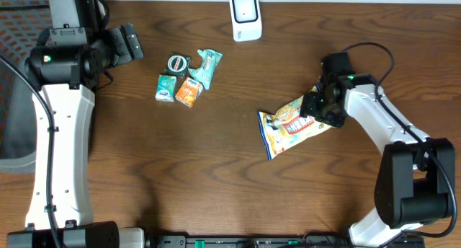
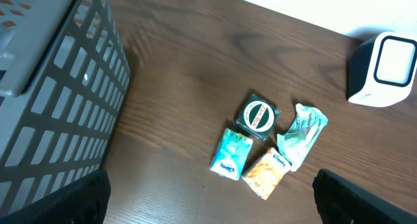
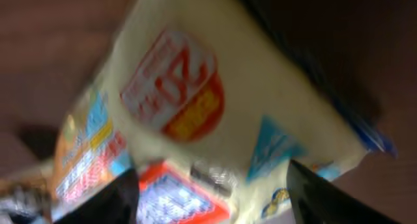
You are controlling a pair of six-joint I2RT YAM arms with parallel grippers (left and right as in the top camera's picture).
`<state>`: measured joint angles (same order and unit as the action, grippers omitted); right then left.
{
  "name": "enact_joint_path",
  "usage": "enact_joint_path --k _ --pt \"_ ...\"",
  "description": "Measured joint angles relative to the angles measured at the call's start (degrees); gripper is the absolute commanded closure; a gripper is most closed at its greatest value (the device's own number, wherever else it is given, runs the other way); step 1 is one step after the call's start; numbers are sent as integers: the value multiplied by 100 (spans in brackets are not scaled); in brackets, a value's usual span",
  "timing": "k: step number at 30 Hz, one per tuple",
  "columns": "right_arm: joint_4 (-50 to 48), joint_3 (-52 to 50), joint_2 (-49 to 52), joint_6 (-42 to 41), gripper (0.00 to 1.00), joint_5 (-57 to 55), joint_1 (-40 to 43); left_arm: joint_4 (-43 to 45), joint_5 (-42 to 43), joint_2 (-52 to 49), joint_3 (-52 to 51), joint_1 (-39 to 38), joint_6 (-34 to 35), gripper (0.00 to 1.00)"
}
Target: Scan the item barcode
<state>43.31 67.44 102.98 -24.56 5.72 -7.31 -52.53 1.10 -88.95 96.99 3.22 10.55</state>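
Snack bag (image 1: 292, 128), glossy, crinkled, oblong

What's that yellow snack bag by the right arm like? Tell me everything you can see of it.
The snack bag is a flat packet of glossy, crinkled film, pale yellow with orange, red and blue print and a round red badge. It lies slanted on the wooden table, right of centre, apart from the other items. Its upper right end sits between the fingers of the right gripper, which stand on either side of it; whether they grip it cannot be told.
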Motion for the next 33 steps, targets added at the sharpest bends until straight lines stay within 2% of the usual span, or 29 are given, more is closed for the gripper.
enact_joint_path --k 8,11,14,16,20,21,23,27,33 --pt "-2022 -149 4 109 34 1178 236 0 0 0 0 0 0 2" --pt "-2337 -114 7 129 34 1657 223 2 -2 0 0 0 0 2" --pt "-1862 140 11 181 37 1823 223 2 0 0 0 0 0 2" --pt "-1043 516 26 251 37 1746 232 0 0 0 0 0 0 2" --pt "490 1141 24 323 27 1283 291 0 -2 0 0 0 0 2" --pt "1010 1187 24 323 26 1113 302 0 0 0 0 0 0 2" --pt "1456 1137 26 337 25 927 297 4 0 0 0 0 0 2" --pt "1423 723 26 308 24 782 273 0 0 0 0 0 0 2" --pt "603 -87 59 17 19 809 127 0 0 0 0 0 0 2"
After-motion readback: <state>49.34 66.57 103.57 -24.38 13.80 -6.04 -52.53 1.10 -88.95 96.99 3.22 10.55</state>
